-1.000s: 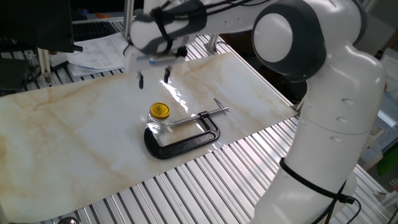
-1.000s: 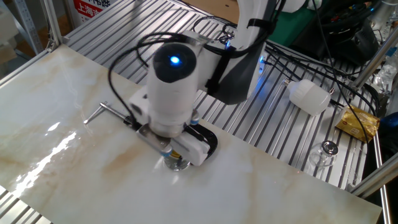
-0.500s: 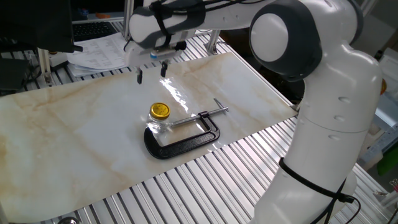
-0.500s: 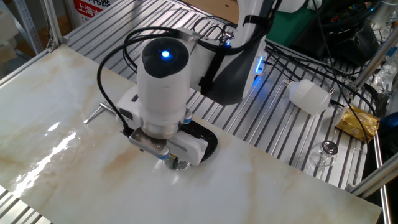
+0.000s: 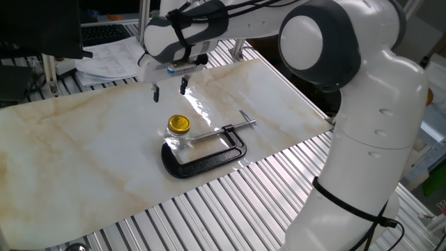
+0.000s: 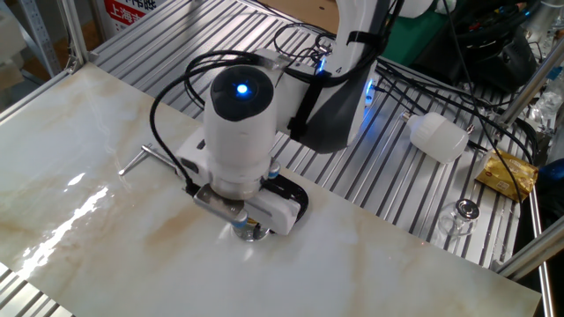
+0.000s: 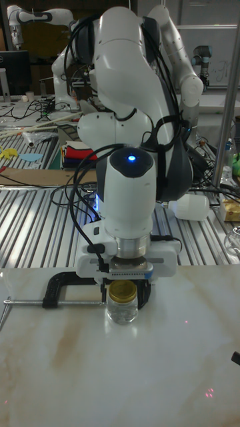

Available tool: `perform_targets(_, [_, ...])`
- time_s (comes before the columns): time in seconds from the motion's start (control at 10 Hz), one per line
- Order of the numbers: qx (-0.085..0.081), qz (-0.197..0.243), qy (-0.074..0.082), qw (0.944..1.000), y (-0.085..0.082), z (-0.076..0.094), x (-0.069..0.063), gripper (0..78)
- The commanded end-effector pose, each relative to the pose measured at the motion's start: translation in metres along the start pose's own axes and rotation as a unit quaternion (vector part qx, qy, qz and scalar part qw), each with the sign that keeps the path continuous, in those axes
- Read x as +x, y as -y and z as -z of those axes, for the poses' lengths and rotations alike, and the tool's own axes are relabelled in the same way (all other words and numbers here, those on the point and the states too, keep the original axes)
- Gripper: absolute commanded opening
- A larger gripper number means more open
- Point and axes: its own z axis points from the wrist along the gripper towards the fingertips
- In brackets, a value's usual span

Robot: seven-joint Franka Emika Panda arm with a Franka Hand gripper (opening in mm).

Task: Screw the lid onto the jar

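Observation:
The small clear glass jar point(image 5: 177, 140) stands on the marble board with the yellow lid point(image 5: 179, 124) sitting on its mouth. In the tall fixed view the jar point(image 7: 123, 311) and lid point(image 7: 123, 290) show just below the hand. My gripper point(image 5: 169, 90) is open, fingers pointing down, with nothing between them. In one fixed view it hangs up and to the back left of the lid, clear of it. In the tall fixed view the gripper point(image 7: 124, 294) only seems to have a finger on either side of the lid. In the other fixed view the hand hides most of the lid, and the jar point(image 6: 249, 232) peeks out.
A black C-clamp point(image 5: 209, 153) with a silver screw lies against the jar on its right. The marble board point(image 5: 83, 153) rests on a slatted aluminium table. Papers point(image 5: 111, 59) lie at the back left. A white light bulb and cables lie on the slats off the board.
The hand swung a little to one side and came back, ending close to where it was. The gripper stayed open. The jar, lid and clamp have not moved.

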Motion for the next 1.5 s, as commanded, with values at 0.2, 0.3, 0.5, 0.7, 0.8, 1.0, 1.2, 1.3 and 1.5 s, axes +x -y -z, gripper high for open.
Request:
perform_targets(0.2, [-0.004, -0.001, 0.006, 1.0000, 0.006, -0.008, 0.021, 77.4])
perform_targets(0.3, [-0.009, -0.005, 0.013, 0.9999, 0.005, -0.019, 0.029, 77.4])
perform_targets(0.5, [-0.013, -0.007, 0.013, 0.9998, 0.002, -0.023, 0.034, 77.4])
perform_targets(0.7, [-0.010, -0.005, 0.012, 0.9999, 0.001, -0.025, 0.037, 77.4])
perform_targets(0.8, [-0.010, -0.005, 0.012, 0.9999, 0.001, -0.026, 0.042, 77.4])
perform_targets(1.0, [-0.010, -0.002, 0.013, 0.9999, -0.003, -0.032, 0.051, 77.4])
perform_targets(1.2, [-0.009, 0.003, 0.012, 0.9999, -0.005, -0.037, 0.058, 77.4])
perform_targets(1.3, [-0.008, 0.006, 0.013, 0.9999, -0.006, -0.038, 0.060, 77.4])
perform_targets(1.5, [-0.005, 0.010, 0.012, 0.9999, -0.005, -0.039, 0.062, 77.4])
